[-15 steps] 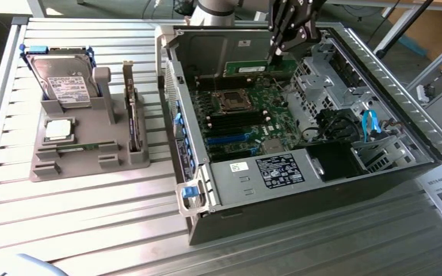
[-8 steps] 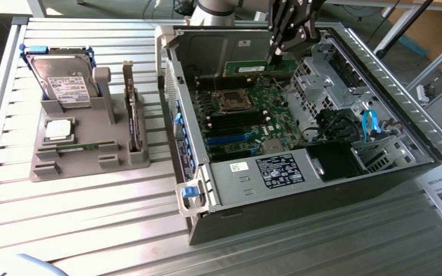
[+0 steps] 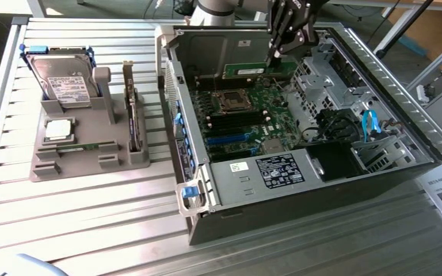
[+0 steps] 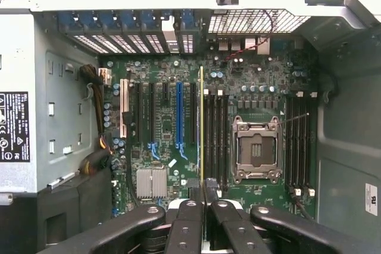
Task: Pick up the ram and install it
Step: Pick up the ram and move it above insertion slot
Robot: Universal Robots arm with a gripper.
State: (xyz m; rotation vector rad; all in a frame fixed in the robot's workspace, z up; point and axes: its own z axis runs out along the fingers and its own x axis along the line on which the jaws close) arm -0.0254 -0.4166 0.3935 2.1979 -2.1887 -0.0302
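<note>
My gripper [image 3: 277, 56] hangs inside the open computer case [image 3: 198, 224], shut on the ram [image 3: 256, 70]. The ram is a thin green stick held level above the motherboard [image 3: 244, 123]. In the wrist view the ram [image 4: 201, 123] shows edge-on as a thin line rising from between my black fingers [image 4: 191, 209], with the gripper [image 4: 203, 193] clamped near its middle. It lines up along the dark memory slots [image 4: 215, 138] beside the silver processor socket [image 4: 256, 150]. I cannot tell whether it touches a slot.
On the exterior view's left, a grey holder [image 3: 44, 167] carries a hard drive [image 3: 67, 80], a square silver processor chip [image 3: 58, 130] and an upright expansion card [image 3: 133, 118]. Case walls, a drive cage [image 3: 324, 72] and the power supply [image 3: 278, 171] crowd the motherboard.
</note>
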